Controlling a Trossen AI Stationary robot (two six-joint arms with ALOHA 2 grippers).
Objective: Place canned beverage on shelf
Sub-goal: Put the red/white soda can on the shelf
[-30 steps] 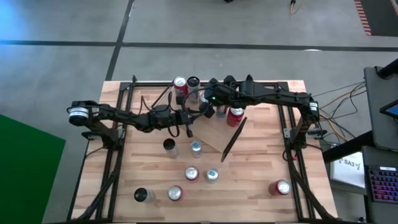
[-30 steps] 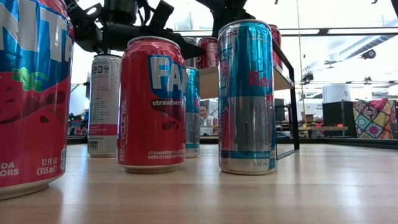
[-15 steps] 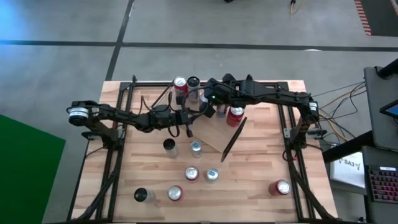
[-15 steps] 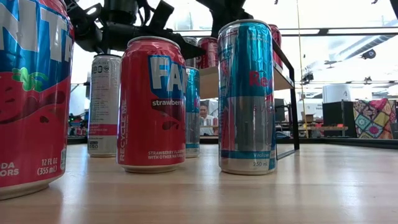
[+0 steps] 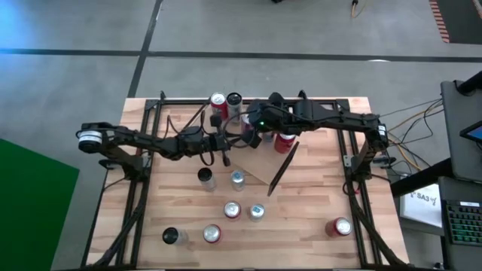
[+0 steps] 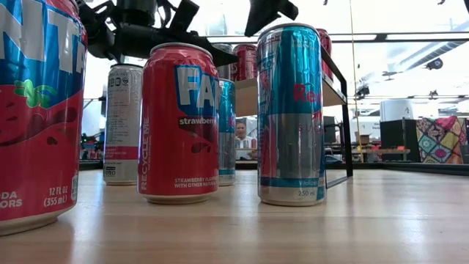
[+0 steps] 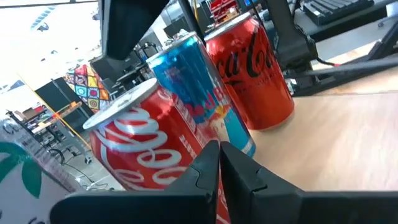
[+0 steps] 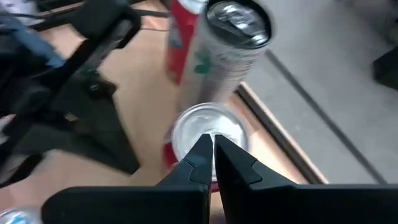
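The shelf (image 5: 265, 167), a light-wood plank on a thin black frame (image 6: 338, 95), stands on the table's middle. On it stand a Coca-Cola can (image 7: 140, 146), a blue can (image 7: 193, 87) and a second Coca-Cola can (image 7: 255, 68); the high view shows two red cans (image 5: 285, 140). My left gripper (image 7: 219, 152) is shut and level, its tips by the nearest Coca-Cola can's side. My right gripper (image 8: 208, 146) is shut, slanting down above a red-sided can's silver top (image 8: 219, 127), and holds nothing. My left gripper comes level at the nearest Coca-Cola can's side (image 7: 177, 165), low on the can, with shut fingers. Whether the tips touch the can I cannot tell. The can stands upright on the shelf.
A tall silver can (image 8: 230, 43) and a red can (image 5: 218, 102) stand on the shelf's far end. Several loose cans stand on the near half, among them a strawberry can (image 6: 179, 121), a blue can (image 6: 291, 114) and a red can (image 5: 340, 226) near right.
My right gripper has risen from among the cans on the shelf and drifted a little toward the table's near edge, still shut. The cans stand as before.
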